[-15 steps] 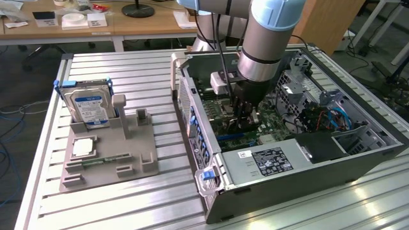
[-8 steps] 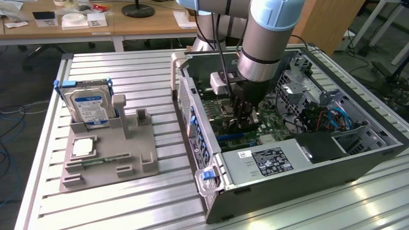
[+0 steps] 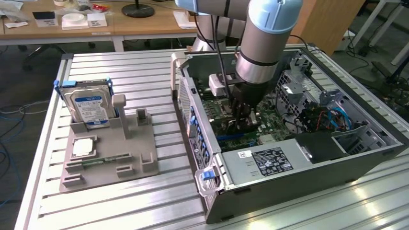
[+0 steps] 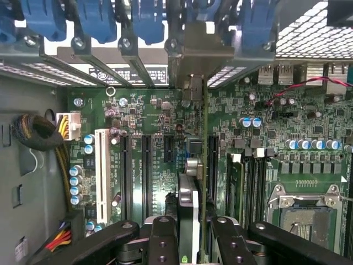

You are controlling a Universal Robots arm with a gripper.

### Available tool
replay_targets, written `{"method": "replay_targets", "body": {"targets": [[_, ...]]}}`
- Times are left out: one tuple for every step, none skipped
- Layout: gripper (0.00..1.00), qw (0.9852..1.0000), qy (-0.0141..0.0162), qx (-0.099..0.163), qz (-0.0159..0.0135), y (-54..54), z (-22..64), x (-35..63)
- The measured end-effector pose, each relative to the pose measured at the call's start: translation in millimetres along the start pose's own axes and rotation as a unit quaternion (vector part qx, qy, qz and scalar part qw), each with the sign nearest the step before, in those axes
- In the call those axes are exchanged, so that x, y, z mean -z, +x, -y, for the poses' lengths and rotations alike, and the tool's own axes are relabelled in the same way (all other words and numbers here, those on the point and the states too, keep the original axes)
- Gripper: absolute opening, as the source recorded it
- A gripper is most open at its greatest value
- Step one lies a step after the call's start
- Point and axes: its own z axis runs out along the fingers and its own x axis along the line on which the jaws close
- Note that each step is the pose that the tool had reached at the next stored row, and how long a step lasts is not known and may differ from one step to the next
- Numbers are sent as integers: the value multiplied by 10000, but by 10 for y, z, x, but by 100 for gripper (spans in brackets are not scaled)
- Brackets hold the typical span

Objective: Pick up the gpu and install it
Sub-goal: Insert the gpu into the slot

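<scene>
Black fingers (image 4: 163, 243) of the gripper (image 4: 190, 240) are clamping the gpu (image 4: 203, 165) edge-on between them in the wrist view, the card standing upright over the motherboard (image 4: 143, 116) slots. Its long axis is running from the gripper toward the case's rear slot brackets (image 4: 190, 55), where its silver bracket end is pointing. In the exterior view the arm (image 3: 265, 43) is reaching down into the open case (image 3: 307, 177), with a hard drive (image 3: 89, 108) sitting in a grey holder (image 3: 137, 160) on the surface (image 3: 115, 211) at the exterior view's left.

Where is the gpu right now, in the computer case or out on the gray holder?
In the case. The gpu stands on edge over the motherboard, gripped by the gripper; whether it is fully seated cannot be told.
</scene>
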Motion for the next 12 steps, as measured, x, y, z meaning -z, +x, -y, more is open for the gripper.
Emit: {"method": "replay_targets", "body": {"targets": [[27,10000,0,0,1,0,-3,-7],[27,10000,0,1,0,0,-4,-16],[27,10000,-1,1,0,1,-5,-24],[27,10000,-1,1,0,1,-5,-31],[27,10000,-1,0,0,1,-6,-38],[27,10000,-1,0,0,1,-7,-46],[27,10000,-1,0,0,2,-8,-55],[27,10000,-1,0,-1,2,-8,-63],[27,10000,-1,0,0,2,-9,-72],[27,10000,-1,0,-1,3,-10,-75],[27,10000,-1,0,-1,3,-10,-75],[27,10000,-1,0,-1,3,-10,-75]]}}
